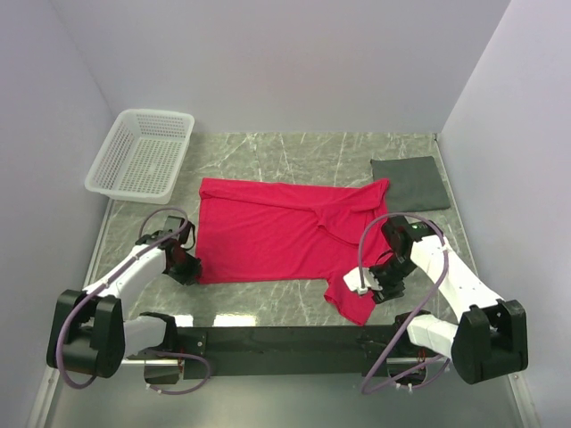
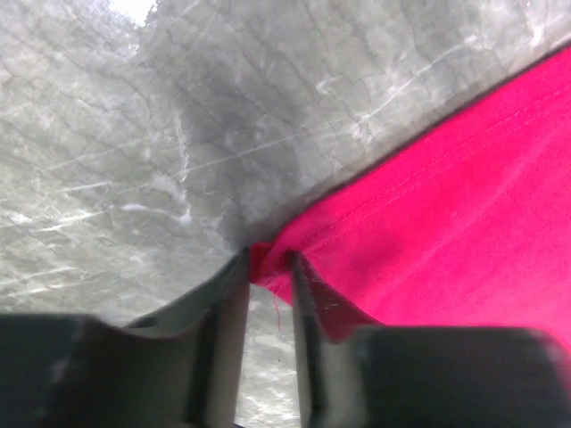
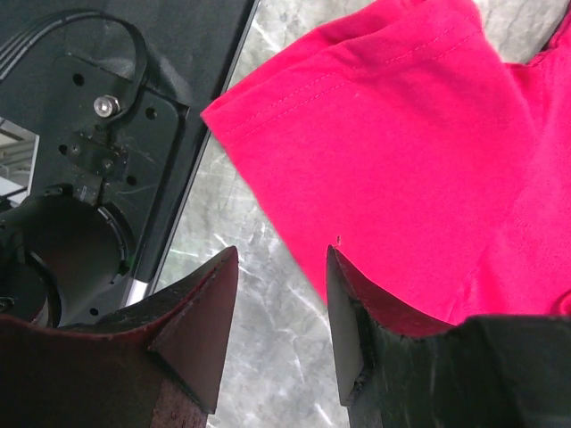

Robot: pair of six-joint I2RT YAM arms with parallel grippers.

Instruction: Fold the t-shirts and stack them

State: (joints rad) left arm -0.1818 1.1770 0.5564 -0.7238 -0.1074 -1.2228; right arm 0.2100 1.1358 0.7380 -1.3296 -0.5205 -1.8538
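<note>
readable text: none | labels, brands: none legible | numbers, signs: none legible | views: all three

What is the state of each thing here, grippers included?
T-shirt: spread out, partly folded, with some creases.
Basket: upright, empty.
Grey cloth: folded, lying flat.
Left gripper: jaws narrow at the t-shirt's corner; grip unclear.
Right gripper: open, holding nothing.

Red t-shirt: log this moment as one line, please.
red t-shirt spread on table, partly folded | left gripper shut on near-left hem corner | right gripper open over near sleeve, holding nothing
</note>
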